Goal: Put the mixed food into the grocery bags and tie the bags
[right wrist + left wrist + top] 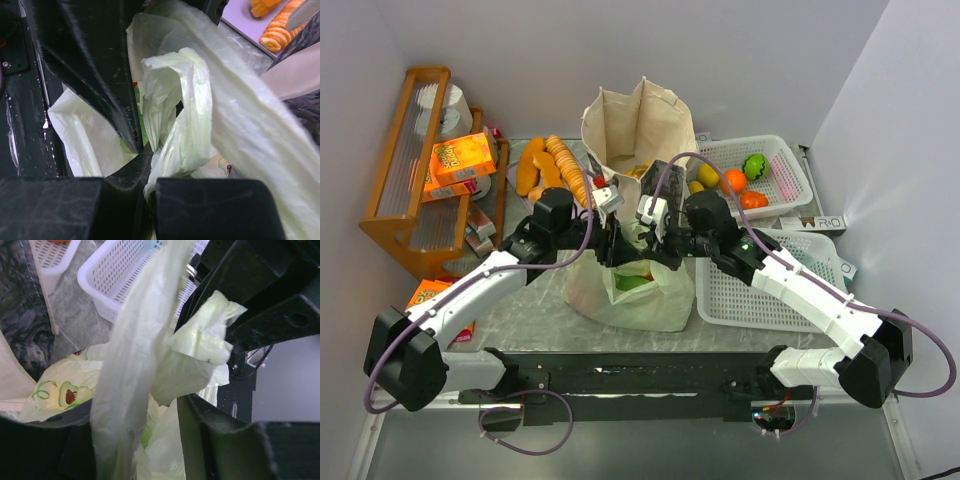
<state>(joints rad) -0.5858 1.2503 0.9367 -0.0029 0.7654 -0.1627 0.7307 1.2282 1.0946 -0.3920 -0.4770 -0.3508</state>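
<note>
One pale-green plastic bag (638, 295) sits dead centre on the bench (520, 320), just in front of the tall beige canvas tote (635, 125). Both arms lean in over its mouth, and something bright green shows inside it. The right fingers (215, 210) are clamped tight on one handle loop (175, 115), with the film bunched and pinched right at the tips. The left fingers (225, 450) stand apart. The other handle (135, 350), stretched into a long strip, runs down through the gap against one side and is not squeezed. An avocado print (67, 395) shows on the bag's wall below. Just beside the bag on the right lies a white mesh basket (760, 295). Behind that, a second basket (795, 170) holds the fruit pieces (735, 180) in orange, yellow, green and red. Left of the tote lie the bread loaves (555, 165). At the far left, a wooden rack (405, 185) carries orange boxes (460, 158).
</note>
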